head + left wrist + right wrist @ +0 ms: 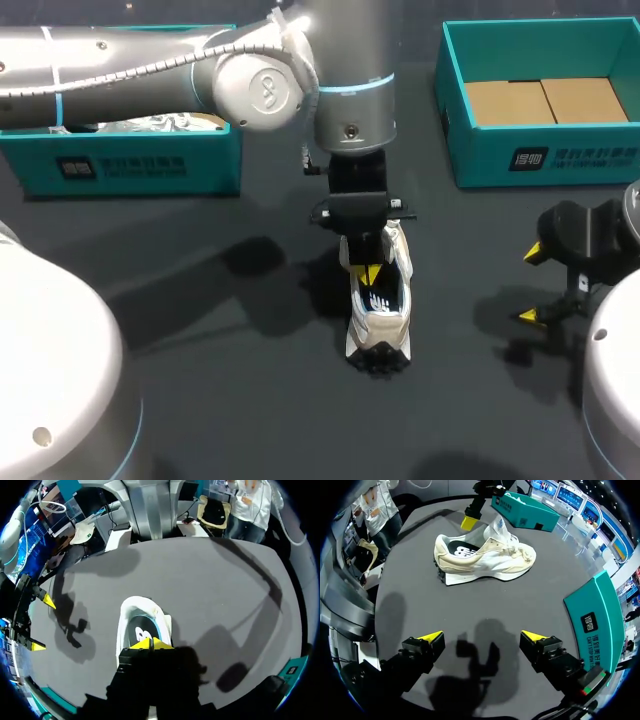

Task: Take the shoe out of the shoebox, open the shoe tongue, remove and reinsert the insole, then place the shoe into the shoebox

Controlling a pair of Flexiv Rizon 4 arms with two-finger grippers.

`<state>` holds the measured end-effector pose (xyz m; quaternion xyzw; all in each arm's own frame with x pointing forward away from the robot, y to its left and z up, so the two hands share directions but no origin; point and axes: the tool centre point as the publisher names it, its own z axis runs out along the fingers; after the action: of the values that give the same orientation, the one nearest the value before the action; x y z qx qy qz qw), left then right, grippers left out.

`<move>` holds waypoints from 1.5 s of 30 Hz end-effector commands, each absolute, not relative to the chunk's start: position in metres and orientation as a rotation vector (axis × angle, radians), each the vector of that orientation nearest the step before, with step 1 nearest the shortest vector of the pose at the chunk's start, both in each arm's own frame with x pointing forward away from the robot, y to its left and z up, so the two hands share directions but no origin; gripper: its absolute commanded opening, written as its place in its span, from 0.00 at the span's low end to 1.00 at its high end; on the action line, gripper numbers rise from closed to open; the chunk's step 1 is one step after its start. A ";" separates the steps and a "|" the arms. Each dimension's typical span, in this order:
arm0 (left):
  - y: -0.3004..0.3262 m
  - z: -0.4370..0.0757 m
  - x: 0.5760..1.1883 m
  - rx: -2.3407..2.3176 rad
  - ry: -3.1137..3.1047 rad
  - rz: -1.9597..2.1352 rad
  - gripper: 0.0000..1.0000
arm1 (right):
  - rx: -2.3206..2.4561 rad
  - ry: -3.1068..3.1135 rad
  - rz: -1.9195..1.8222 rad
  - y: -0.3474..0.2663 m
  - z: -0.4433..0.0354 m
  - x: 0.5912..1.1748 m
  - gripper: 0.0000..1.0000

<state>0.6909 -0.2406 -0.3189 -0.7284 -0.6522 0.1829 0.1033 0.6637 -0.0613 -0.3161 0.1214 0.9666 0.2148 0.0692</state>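
A cream sneaker (378, 325) stands upright in the middle of the table, its black-lugged heel toward the front edge. Its dark insole (140, 630) with a white mark lies inside, and the tongue (498, 527) stands raised. My left gripper (370, 272) hangs over the shoe's opening, its yellow tips (152, 642) shut together just above the insole beside the tongue. Whether they pinch anything is hidden. My right gripper (530, 284) stands open to the right of the shoe (485, 555), apart from it, with nothing between its fingers (482, 637).
A teal shoebox (150, 165) with white paper inside stands at the back left, under my left arm. A second teal box (560, 155) with a cardboard floor stands at the back right, close behind my right gripper.
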 end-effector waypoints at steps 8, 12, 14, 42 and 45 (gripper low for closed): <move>-0.251 -0.360 0.677 -2.170 -1.910 0.481 0.00 | 0.366 2.907 0.644 -0.062 -0.315 0.661 1.00; -0.248 -0.367 0.673 -2.193 -1.917 0.460 0.00 | 0.366 2.907 0.644 -0.062 -0.315 0.661 1.00; -0.247 -0.371 0.671 -2.200 -1.907 0.465 0.00 | 0.366 2.907 0.644 -0.062 -0.315 0.661 1.00; -0.239 -0.364 0.675 -2.263 -2.006 0.148 0.00 | 0.366 2.907 0.644 -0.062 -0.315 0.661 1.00; -0.240 -0.376 0.676 -2.243 -2.017 0.108 0.00 | 0.366 2.907 0.644 -0.062 -0.315 0.661 1.00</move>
<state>0.6761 -0.2298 -0.3634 -0.7424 -0.6664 0.0478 0.0505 0.6639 -0.0614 -0.3166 0.1213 0.9665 0.2155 0.0693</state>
